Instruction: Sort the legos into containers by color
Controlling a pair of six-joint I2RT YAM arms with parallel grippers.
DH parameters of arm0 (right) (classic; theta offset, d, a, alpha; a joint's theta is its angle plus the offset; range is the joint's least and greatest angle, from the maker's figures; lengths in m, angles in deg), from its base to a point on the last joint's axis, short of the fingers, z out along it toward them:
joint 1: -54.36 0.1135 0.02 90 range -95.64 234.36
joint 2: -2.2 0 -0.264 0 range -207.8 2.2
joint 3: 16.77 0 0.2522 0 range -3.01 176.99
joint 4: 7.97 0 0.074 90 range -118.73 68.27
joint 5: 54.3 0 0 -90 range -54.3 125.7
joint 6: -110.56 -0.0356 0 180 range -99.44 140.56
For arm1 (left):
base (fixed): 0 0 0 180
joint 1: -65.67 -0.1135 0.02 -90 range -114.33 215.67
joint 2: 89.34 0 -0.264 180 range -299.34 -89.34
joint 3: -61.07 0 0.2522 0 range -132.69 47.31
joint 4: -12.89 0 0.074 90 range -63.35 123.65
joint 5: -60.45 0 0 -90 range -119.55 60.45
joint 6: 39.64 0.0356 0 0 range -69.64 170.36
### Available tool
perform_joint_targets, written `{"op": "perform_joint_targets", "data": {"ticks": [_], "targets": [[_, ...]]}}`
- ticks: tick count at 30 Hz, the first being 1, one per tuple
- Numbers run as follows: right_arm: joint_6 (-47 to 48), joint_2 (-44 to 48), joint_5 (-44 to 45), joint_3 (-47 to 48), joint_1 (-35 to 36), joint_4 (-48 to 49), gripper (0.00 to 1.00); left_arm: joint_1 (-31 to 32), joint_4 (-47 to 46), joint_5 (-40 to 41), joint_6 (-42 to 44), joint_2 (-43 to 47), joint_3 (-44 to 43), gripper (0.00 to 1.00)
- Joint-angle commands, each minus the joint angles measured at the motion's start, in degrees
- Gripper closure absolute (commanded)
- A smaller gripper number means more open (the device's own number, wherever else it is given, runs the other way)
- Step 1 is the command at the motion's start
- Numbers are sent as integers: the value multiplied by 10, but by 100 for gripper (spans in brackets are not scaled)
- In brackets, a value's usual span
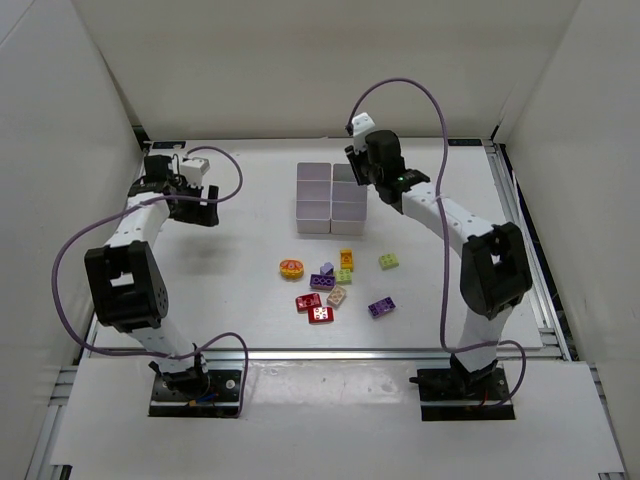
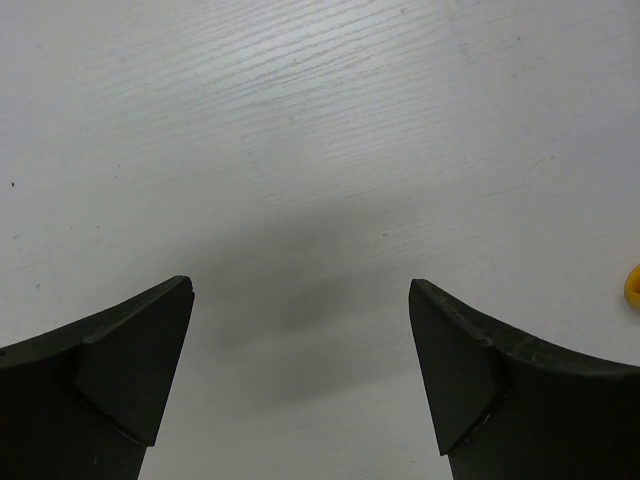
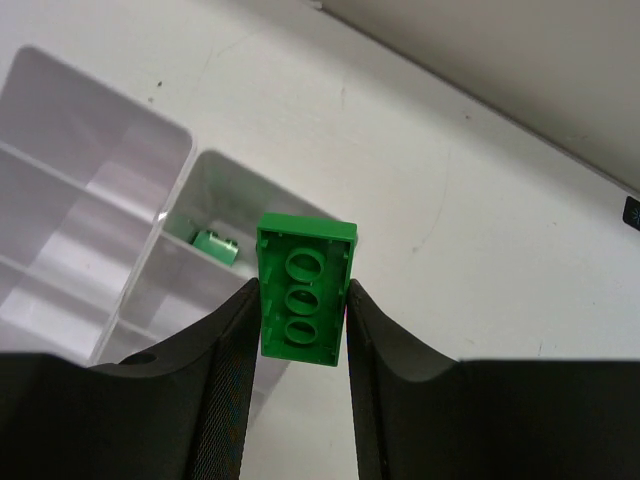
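Observation:
My right gripper [image 3: 302, 312] is shut on a green lego [image 3: 304, 262], underside toward the camera, held above the corner compartment of the white containers [image 3: 186, 150]. A second green lego [image 3: 215, 246] lies in that compartment. In the top view my right gripper [image 1: 358, 172] hovers at the far right corner of the containers [image 1: 313, 172]. Loose legos lie in the table's middle: orange [image 1: 291, 267], yellow [image 1: 346, 258], lime [image 1: 389, 261], purple [image 1: 381, 308], tan [image 1: 337, 296], red [image 1: 321, 316]. My left gripper [image 2: 300, 370] is open and empty over bare table at the far left [image 1: 198, 212].
White walls close in the table on three sides. A metal rail [image 1: 520, 240] runs along the right edge. A yellow bit [image 2: 633, 288] shows at the right edge of the left wrist view. Purple cables loop over both arms.

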Motion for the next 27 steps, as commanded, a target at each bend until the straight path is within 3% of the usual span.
{"op": "perform_joint_targets", "data": {"ticks": [1,27], "targets": [[-26,-21,-7,62,-10,55,97,1,5,-7,-3,-6,-24,1],[-65,-132,-21,147,-4,78,90,1,9,4,12,-33,-45,1]]}}
